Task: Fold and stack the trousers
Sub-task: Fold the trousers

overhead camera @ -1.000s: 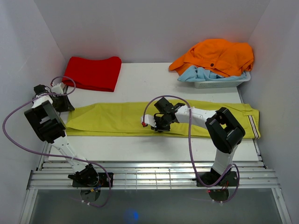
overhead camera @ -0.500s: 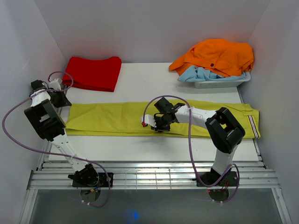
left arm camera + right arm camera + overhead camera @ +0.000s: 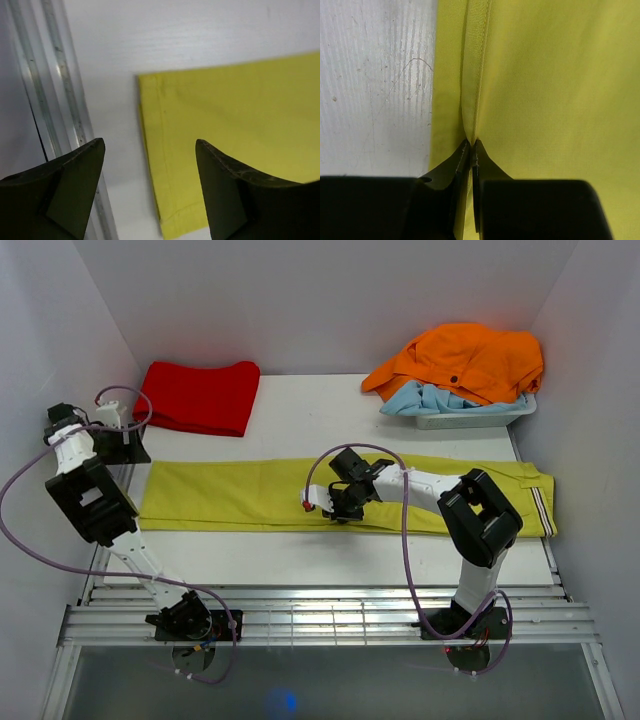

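The trousers [image 3: 240,495], plain matte chartreuse cotton folded into a long flat strip, lie across the middle of the white worktop [image 3: 330,415]. Their long axis runs from left edge to right edge, with the stitched hem at the left and the striped waistband lining [image 3: 541,508] at the right. The right fingers [image 3: 445,175] are pinched onto a raised crease mid-length. The left fingers [image 3: 75,180], dark wedges, are spread wide and hold nothing, over the hem corner.

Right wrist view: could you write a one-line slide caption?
Right end effector shut on a fold of long yellow-green cotton trousers on white table.
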### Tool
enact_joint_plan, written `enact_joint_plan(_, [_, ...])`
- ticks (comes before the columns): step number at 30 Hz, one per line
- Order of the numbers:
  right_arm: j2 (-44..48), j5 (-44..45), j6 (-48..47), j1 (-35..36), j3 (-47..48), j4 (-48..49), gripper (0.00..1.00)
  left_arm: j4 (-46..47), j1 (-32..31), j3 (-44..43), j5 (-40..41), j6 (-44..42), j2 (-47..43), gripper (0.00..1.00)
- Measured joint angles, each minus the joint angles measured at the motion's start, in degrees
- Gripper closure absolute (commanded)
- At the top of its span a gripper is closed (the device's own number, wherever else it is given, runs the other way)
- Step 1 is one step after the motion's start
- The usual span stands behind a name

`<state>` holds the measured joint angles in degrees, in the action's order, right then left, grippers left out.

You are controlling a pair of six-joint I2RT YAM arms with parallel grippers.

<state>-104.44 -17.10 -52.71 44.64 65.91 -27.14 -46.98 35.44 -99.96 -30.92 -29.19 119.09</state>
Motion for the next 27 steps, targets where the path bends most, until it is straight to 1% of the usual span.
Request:
enact_joint_plan(2, [-0.1, -0.1, 0.0, 0.0, 0.3, -0.3, 0.92, -6.8, 0.6, 0.0, -2.8, -9.0, -1.0, 0.25])
enact_joint_plan(3, [-0.3, -0.2, 0.0, 0.0, 0.5, -0.6, 0.92, -11.0, 0.9, 0.0, -4.0, -14.5, -1.6, 0.30])
enact_joint_plan(5, [-0.6, -0.2, 0.0, 0.0, 1.1, -1.3, 0.92, -17.0, 1.2, 2.1, -4.9, -25.6, -3.8, 0.39])
enact_joint_plan(6, [-0.8, -0.3, 0.0, 0.0, 1.3, -1.5, 0.92, -19.4, 1.3, 4.0, -5.0, -31.0, -5.4, 0.52])
enact_joint_plan(7, [-0.9, -0.3, 0.0, 0.0, 1.5, -1.8, 0.92, -20.8, 1.4, 6.5, -5.0, -35.8, -7.1, 0.58])
enact_joint_plan(9, [-1.2, -0.4, 0.0, -0.1, 1.9, -2.4, 0.92, -23.6, 1.4, 12.8, -4.1, -46.4, -11.1, 0.62])
enact_joint_plan(10, [-1.3, -0.5, 0.0, -0.1, 2.2, -2.6, 0.92, -24.7, 1.4, 15.6, -3.5, -50.9, -12.6, 0.66])
enact_joint_plan(12, [-1.6, -0.7, 0.1, -0.2, 2.5, -3.0, 0.92, -26.0, 1.3, 18.7, -2.6, -57.9, -14.4, 0.66])
enact_joint_plan(15, [-1.9, -1.1, 0.3, -0.3, 2.9, -3.4, 0.92, -25.3, 0.6, 19.0, -1.3, -64.7, -14.5, 0.60])
enact_joint_plan(17, [-2.4, -1.2, 0.6, -0.4, 3.6, -4.0, 0.92, -23.7, -0.2, 19.0, 0.1, -66.4, -14.4, 0.55])
enact_joint_plan(19, [-3.1, -1.3, 1.0, -0.4, 4.5, -4.8, 0.92, -22.8, -1.5, 18.3, 2.9, -66.9, -13.7, 0.53])
enact_joint_plan(20, [-3.4, -1.5, 1.1, -0.5, 5.0, -5.2, 0.92, -22.2, -2.4, 18.0, 4.2, -66.9, -13.1, 0.50])
enact_joint_plan(24, [-5.2, -2.3, 1.4, -0.7, 7.5, -7.5, 0.92, -19.7, -4.4, 18.0, 8.8, -67.5, -11.8, 0.49])
enact_joint_plan(27, [-6.3, -3.0, 1.2, -0.7, 9.3, -9.0, 0.92, -17.8, -4.3, 19.5, 12.2, -69.8, -12.4, 0.48])
